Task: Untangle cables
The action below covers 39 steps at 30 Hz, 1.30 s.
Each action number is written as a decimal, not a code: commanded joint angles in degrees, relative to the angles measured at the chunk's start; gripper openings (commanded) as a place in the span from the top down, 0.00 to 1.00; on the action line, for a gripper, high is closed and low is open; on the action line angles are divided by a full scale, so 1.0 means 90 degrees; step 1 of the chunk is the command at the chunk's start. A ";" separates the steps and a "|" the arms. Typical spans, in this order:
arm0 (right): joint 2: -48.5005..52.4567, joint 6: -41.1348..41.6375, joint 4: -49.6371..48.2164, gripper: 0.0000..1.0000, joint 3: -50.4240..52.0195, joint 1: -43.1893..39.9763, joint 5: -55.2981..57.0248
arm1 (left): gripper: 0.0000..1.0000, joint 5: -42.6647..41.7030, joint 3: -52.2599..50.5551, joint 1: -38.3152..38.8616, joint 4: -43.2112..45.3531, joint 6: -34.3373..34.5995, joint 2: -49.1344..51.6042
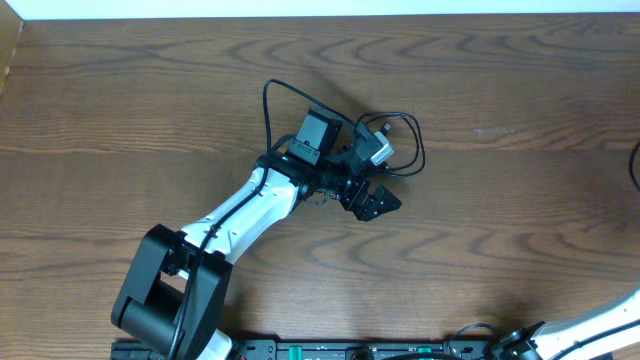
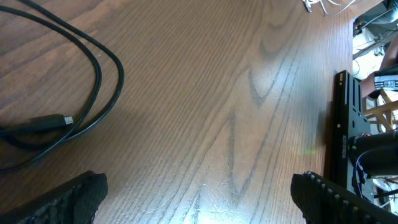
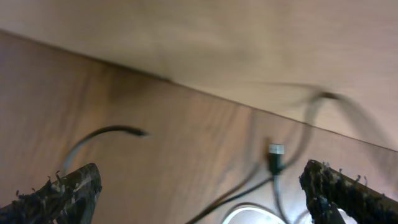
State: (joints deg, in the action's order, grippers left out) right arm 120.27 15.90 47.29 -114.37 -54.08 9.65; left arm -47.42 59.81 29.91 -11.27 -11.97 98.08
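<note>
Thin black cables (image 1: 421, 150) lie in loose loops at the table's middle, running under and around my left wrist. My left gripper (image 1: 372, 203) is open and empty just in front of them. In the left wrist view the open fingers (image 2: 199, 196) frame bare wood, and a black cable (image 2: 120, 74) with a small plug end (image 2: 64, 120) lies to their upper left. My right gripper (image 3: 199, 186) is open and empty. The blurred right wrist view shows a black cord (image 3: 112, 130), a plug end (image 3: 275, 151) and a white loop (image 3: 249, 213) between the fingers.
The wooden table (image 1: 500, 230) fills the overhead view, with its far edge at the top. A black rail (image 2: 343, 137) runs along the table's front edge. My right arm (image 1: 600, 322) shows only at the bottom right corner. Another dark cable (image 1: 636, 165) shows at the right edge.
</note>
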 commanded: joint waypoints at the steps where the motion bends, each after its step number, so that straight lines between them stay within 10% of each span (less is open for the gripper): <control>1: -0.0284 -0.0049 -0.0068 0.01 -0.0046 0.0279 -0.0449 | 0.00 0.0015 0.0002 0.0007 0.0022 0.0029 -0.0083; 22: -0.1001 0.0136 0.0981 0.01 -0.0041 0.0709 0.0199 | 0.00 0.0015 0.0002 0.0007 -0.0087 0.0029 -0.0083; 29: -0.1003 -0.1763 0.1001 0.01 -0.0041 0.1056 -0.2611 | 0.00 0.1248 0.0007 0.0000 0.0248 0.0799 -0.0102; 39: -0.1005 -0.2467 0.1783 0.01 0.0012 0.2166 -0.2441 | 0.02 0.2710 0.0012 -0.0393 0.0238 0.1722 -0.0884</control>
State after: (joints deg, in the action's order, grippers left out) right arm 111.37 -3.57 62.67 -114.37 -36.80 -11.25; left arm -27.75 59.81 28.69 -8.93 -0.54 94.11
